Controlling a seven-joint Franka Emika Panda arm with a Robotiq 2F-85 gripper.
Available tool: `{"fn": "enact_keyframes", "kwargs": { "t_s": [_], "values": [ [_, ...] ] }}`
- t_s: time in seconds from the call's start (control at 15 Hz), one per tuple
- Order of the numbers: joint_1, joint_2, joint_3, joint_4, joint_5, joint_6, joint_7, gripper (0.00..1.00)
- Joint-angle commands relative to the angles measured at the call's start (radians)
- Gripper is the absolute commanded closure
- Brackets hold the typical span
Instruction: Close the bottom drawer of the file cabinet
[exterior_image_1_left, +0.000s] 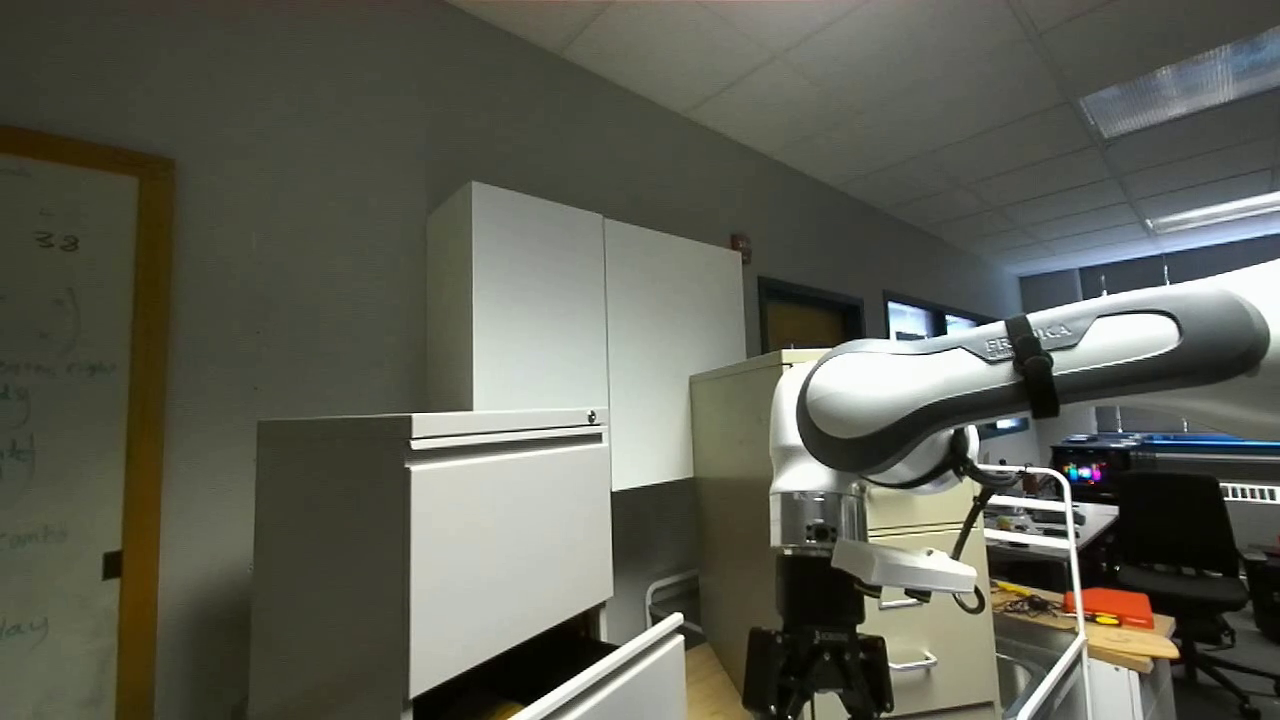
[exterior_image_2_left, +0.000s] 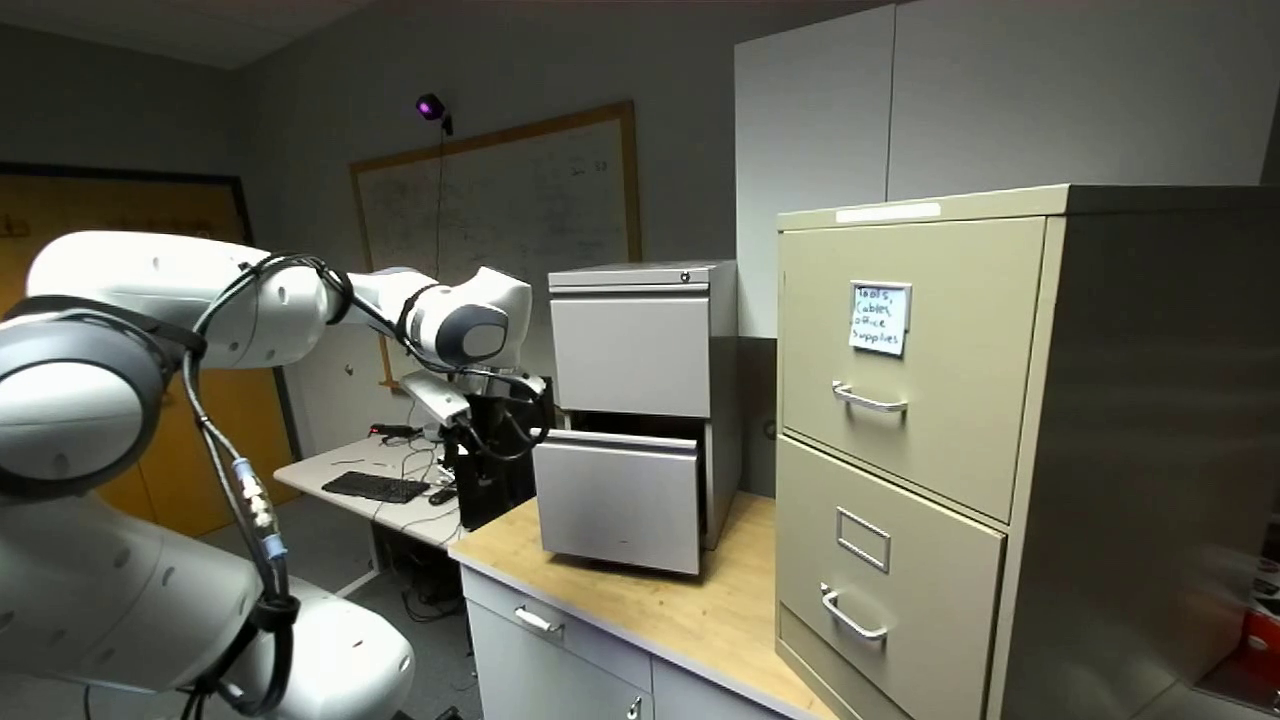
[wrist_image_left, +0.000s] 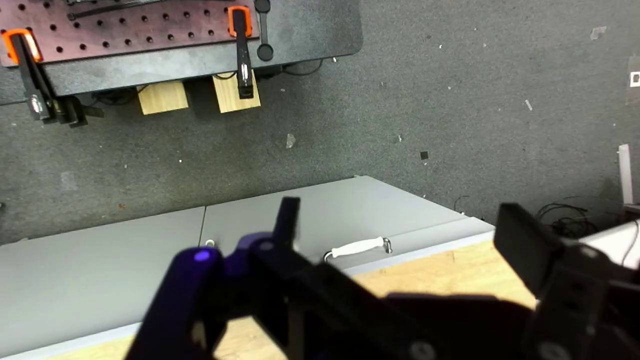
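The pale grey-white file cabinet (exterior_image_1_left: 510, 560) (exterior_image_2_left: 630, 355) stands on a wooden counter in both exterior views. Its bottom drawer (exterior_image_1_left: 645, 685) (exterior_image_2_left: 618, 505) is pulled part way out, with a dark gap above it; the drawer front above is flush. My gripper (exterior_image_1_left: 820, 700) points down, apart from the drawer, in front of it in an exterior view. Its fingertips are cut off there by the lower edge. In the wrist view the gripper (wrist_image_left: 400, 215) has its fingers wide apart with nothing between them. The drawer does not show in the wrist view.
A beige cabinet (exterior_image_1_left: 735, 500) (exterior_image_2_left: 900, 350) with handles stands beside the file cabinet on the wooden counter (exterior_image_2_left: 720, 570) (wrist_image_left: 450, 267). A white cupboard (exterior_image_1_left: 540, 320) hangs behind. A desk (exterior_image_2_left: 400, 500) with a keyboard lies beyond. The wrist view shows a black table (wrist_image_left: 310, 35) with clamps.
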Motion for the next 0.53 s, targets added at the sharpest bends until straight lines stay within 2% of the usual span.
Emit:
{"fn": "enact_keyframes", "kwargs": {
  "t_s": [0.0, 0.47],
  "values": [
    [-0.021, 0.0, 0.014, 0.003, 0.007, -0.005, -0.008, 0.0],
    [-0.091, 0.057, -0.039, 0.127, -0.032, 0.015, -0.039, 0.0]
  ]
}}
